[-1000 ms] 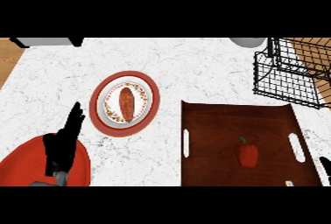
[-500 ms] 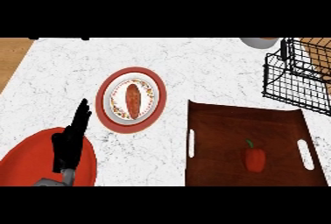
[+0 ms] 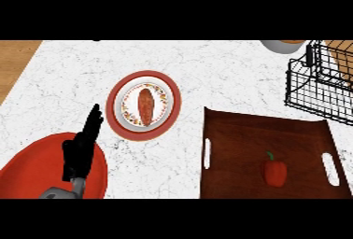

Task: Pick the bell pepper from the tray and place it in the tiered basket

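item: bell pepper (image 3: 276,171), red, green stem up-view. lies on the dark brown tray (image 3: 234,140), toward its right half, beside the right handle slot; nothing touches it.

item: left hand (image 3: 81,148), black, at the lower left. fingers straight and together, pointing up-view, holding nothing; resting over a large red plate (image 3: 27,170). the pepper sits well apart to the right of these fingers, across bare desk (image 3: 103,65) and the tray's left rim.

item: right hand. not in view; state of its fingers cannot be told.

item: tiered basket (image 3: 321,81), black wire, at the upper right, far up-view and right of the left fingers, just beyond the tray's far right corner.

item: red-rimmed plate (image 3: 144,103) with a brown oblong food, just up-view and right of the left fingertips.

step, as judged: the pick is not yet begun; pepper ungrasped. next move calls for a hand, likely the right, to come in over the tray, fingers spread, and close round the pepper.

room: open above the tray; its raised rims need clearing on the lift. the basket's wire edge stands close to the tray corner, and the basket is cut by the view's right edge, so its opening is only partly seen.
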You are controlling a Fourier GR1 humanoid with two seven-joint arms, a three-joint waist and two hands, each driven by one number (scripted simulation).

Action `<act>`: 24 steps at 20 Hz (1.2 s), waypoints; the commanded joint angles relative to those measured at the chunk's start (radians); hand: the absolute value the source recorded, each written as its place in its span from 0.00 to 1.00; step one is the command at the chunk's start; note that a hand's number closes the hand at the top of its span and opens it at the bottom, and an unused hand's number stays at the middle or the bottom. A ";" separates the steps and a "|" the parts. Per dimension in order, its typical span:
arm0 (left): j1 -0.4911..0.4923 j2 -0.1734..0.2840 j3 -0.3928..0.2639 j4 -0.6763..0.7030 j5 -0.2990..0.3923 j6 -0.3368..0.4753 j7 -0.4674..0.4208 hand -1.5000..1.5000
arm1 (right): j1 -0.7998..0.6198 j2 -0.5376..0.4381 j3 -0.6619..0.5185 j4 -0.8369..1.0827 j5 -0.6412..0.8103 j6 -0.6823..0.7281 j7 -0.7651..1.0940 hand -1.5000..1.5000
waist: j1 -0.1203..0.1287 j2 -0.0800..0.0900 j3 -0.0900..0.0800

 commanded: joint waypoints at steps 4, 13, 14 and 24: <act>0.062 -0.034 -0.045 0.031 -0.020 0.008 0.035 0.50 | -0.254 0.103 0.186 0.098 0.344 0.173 0.291 0.00 | 0.008 -0.001 -0.002; 0.094 0.000 -0.001 0.007 -0.004 -0.023 0.039 0.50 | -0.417 0.255 0.202 0.240 0.435 0.456 0.430 0.00 | -0.018 -0.010 0.000; 0.087 -0.009 0.011 0.039 0.000 -0.027 0.017 0.50 | -0.454 0.280 0.218 0.284 0.455 0.439 0.447 0.00 | -0.021 -0.009 0.000; 0.113 0.009 0.043 0.011 0.002 -0.054 0.029 0.50 | -0.629 0.284 0.128 0.437 0.341 0.535 0.482 0.00 | -0.031 -0.012 0.000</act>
